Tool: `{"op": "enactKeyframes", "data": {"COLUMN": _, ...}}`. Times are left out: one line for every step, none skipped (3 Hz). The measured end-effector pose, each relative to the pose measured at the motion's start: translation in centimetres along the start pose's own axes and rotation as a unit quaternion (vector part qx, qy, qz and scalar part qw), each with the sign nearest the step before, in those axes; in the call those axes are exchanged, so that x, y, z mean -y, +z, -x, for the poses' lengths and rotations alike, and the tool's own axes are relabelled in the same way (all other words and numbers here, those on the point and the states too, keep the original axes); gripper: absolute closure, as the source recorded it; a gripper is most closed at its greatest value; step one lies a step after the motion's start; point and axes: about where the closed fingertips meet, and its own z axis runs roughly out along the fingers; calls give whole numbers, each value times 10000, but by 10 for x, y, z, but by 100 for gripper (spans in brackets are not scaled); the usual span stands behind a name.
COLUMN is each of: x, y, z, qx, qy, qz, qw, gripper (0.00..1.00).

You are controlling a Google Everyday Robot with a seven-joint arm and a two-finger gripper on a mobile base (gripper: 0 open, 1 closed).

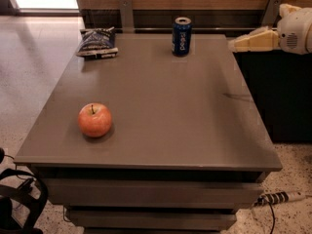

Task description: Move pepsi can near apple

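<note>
The pepsi can (181, 36) stands upright at the far edge of the grey table (165, 106), a little right of the middle. The apple (95, 120) sits at the table's near left, far from the can. My gripper (234, 45) is cream-coloured and hangs at the table's far right edge. It points left toward the can, about a can's height to its right, and holds nothing.
A dark blue-and-white snack bag (97, 43) lies at the far left corner. A wooden wall with metal brackets (126, 11) runs behind the table. A power strip (280, 197) lies on the floor at the right, and a black strap (22, 199) at the lower left.
</note>
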Motion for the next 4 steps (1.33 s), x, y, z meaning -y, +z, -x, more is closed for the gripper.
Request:
{"op": "enactKeyframes", "data": {"x": 3, "y": 48, "z": 4, "qx": 260, "qy": 214, "qz": 114, "qw": 9994, "gripper": 0}}
{"op": "enactKeyframes", "data": {"x": 5, "y": 95, "z": 2, "qx": 466, "qy": 353, "qz": 122, "qw": 9982, "gripper": 0}}
{"op": "enactKeyframes", "data": {"x": 1, "y": 157, "z": -12, "qx": 564, "qy": 378, "qz": 359, "qw": 9970, "gripper": 0}}
{"op": "enactKeyframes", "data": {"x": -6, "y": 191, "z": -21, "qx": 565, "qy": 380, "qz": 602, "qw": 9959, "gripper": 0}}
